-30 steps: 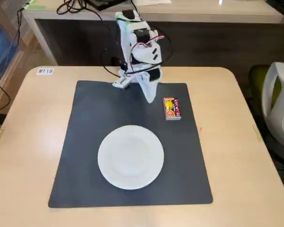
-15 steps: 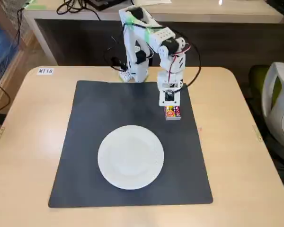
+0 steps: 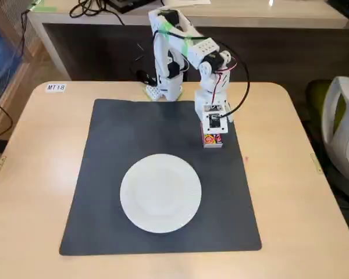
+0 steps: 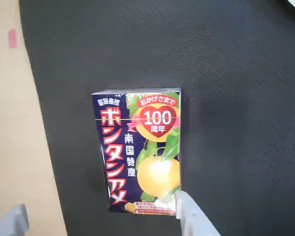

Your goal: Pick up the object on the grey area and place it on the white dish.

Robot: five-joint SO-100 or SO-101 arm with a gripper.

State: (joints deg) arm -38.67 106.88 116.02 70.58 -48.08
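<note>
In the fixed view the grey mat (image 3: 104, 174) fills the middle of the wooden table (image 3: 29, 192), with the white plate (image 3: 160, 193) low at its centre. Right of centre, toward the top of the mat, the gripper (image 3: 213, 131) hangs directly above the small box (image 3: 213, 140). In the wrist view the box (image 4: 137, 150) lies flat at centre frame, one fingertip (image 4: 187, 209) touching its lower right corner, the other finger (image 4: 12, 221) at the lower left corner of the frame, well apart; the claw is spread wide, holding nothing.

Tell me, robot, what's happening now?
Hand open, fingers either side of candy box. Box flat on grey mat. White plate empty, path clear.
</note>
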